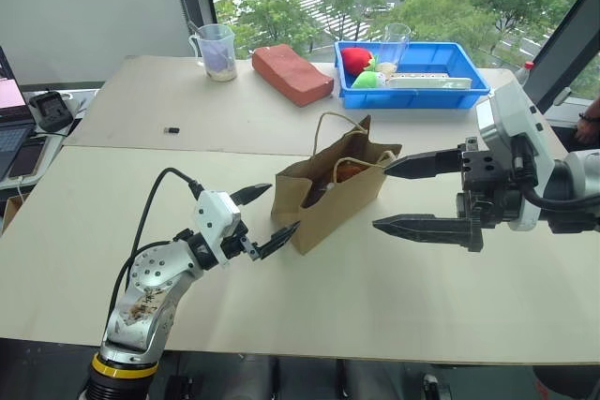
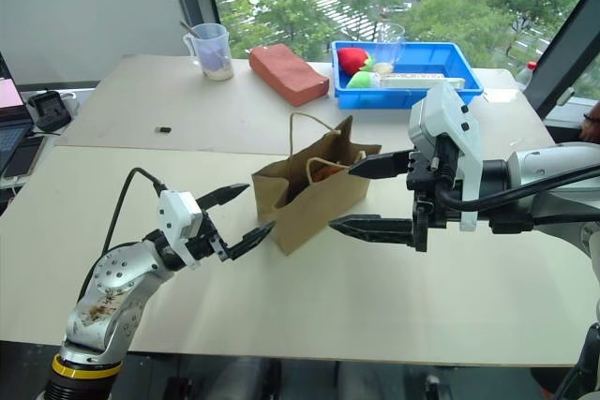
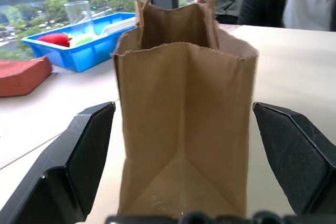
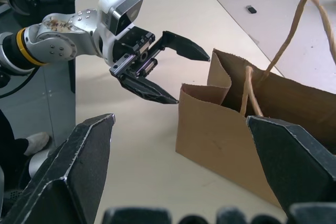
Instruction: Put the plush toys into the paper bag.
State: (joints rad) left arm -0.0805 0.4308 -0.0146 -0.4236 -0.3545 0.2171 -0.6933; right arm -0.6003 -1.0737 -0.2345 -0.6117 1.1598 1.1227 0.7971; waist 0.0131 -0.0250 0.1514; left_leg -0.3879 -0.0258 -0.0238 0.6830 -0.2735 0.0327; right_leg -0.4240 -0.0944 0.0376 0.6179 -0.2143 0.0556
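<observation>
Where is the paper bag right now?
In the left eye view the paper bag stands mid-table between the open left gripper and open right gripper, nearer than the blue tray.

bright window daylight, soft shadows, sharp focus

The plain brown kraft paper bag stands upright near the middle of the table, mouth open, its thin tan twine handles looping up above the rim — one arching higher at the far side. Inside, just below the rim, an orange-brown fuzzy plush toy shows — partly hidden by the bag's wall.
</observation>
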